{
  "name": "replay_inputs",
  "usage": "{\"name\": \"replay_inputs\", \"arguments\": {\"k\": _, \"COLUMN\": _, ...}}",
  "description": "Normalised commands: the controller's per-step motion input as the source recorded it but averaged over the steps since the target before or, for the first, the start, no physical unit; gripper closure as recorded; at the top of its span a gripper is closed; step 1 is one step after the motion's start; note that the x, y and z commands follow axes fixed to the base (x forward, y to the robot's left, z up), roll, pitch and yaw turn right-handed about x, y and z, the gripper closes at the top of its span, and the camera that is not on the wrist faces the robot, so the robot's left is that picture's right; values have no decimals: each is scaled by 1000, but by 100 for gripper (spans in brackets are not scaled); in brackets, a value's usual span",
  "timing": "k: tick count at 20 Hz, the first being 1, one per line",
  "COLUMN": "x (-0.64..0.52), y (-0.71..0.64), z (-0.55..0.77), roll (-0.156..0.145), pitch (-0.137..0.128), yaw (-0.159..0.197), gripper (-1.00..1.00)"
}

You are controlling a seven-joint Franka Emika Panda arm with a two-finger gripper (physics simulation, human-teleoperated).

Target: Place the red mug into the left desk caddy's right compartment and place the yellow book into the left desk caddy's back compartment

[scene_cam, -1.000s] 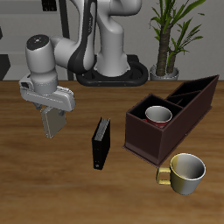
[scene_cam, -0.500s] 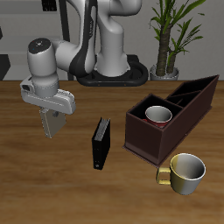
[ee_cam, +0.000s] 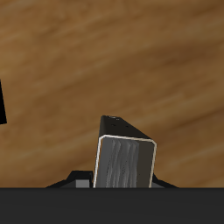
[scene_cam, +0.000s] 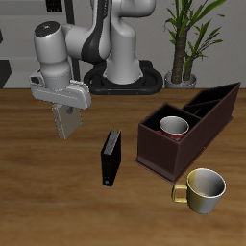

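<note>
Gripping the yellow book (scene_cam: 65, 123) above the table (scene_cam: 38, 183), the pincer (scene_cam: 63, 117) hangs apart from the left desk caddy (scene_cam: 183, 130)

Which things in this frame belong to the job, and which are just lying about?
Job: yellow book held in the gripper; red mug inside the left desk caddy.
Lying about: black book; yellow-cream mug; potted plant.

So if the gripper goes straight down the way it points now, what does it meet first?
Probably bare table. The gripper holds the yellow book, which would touch the wood first. The black book stands off to the side.
</note>
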Motion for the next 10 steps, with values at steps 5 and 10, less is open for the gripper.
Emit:
{"name": "replay_inputs", "arguments": {"k": 5, "x": -239, "y": 299, "z": 447, "roll": -21, "pitch": -16, "yaw": 17, "gripper": 100}}
{"name": "replay_inputs", "arguments": {"k": 10, "x": -326, "y": 324, "z": 528, "roll": -63, "pitch": -33, "yaw": 22, "gripper": 100}}
